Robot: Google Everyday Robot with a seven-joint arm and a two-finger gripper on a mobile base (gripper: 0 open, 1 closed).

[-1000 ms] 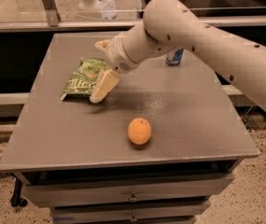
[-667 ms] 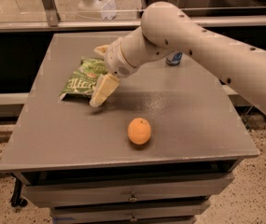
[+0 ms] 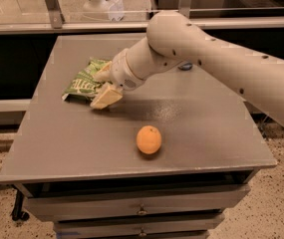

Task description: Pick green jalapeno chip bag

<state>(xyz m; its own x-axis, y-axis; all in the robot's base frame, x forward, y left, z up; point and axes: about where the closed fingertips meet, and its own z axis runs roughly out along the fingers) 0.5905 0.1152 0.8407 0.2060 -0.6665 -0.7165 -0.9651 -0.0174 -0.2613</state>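
Fingers [image 3: 106, 96] of the gripper [image 3: 96, 89] stand spread open astride the right edge of the green jalapeno chip bag [image 3: 81, 82], which lies flat at the table's [image 3: 196, 133] back left, so the reach looks done, with closing and lifting not yet done.

gripper [image 3: 103, 85] sits over the bag's right end, toward the desk's back left corner, and hides that part of the bag [image 3: 81, 81]. bag lettering too small to read. arm [image 3: 216, 59] cut off by right edge. blue thing [image 3: 185, 66] toward the back edge, mostly hidden behind arm. desk [image 3: 81, 148] drawers [image 3: 141, 208] cut off at bottom.
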